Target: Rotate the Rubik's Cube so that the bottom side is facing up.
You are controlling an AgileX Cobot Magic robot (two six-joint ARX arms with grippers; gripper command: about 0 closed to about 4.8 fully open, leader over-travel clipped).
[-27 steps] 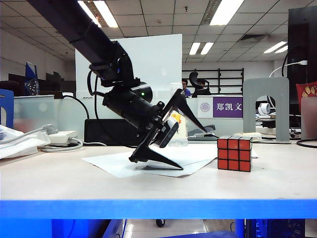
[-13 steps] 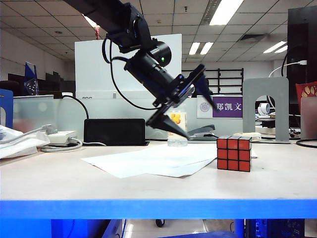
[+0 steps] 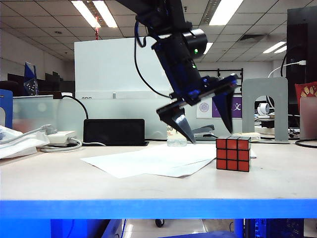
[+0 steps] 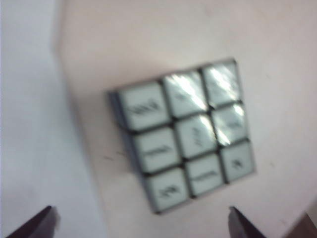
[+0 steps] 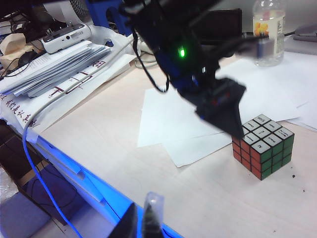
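The Rubik's Cube (image 3: 234, 154) sits flat on the tabletop (image 3: 148, 186), right of middle in the exterior view, white face up, red face toward that camera and green on another side. It's a cube, so no real long axis. It's just beside a sheet of white paper (image 3: 153, 159).

The left gripper (image 3: 205, 129) hangs above it, jaws spread wide and pointing down, not touching. The right gripper (image 5: 143, 218) is high above the tabletop, jaws look pinched together with nothing in them.

Behind: a clear bottle (image 5: 269, 30), a stapler (image 3: 204, 132), office ceiling lights.
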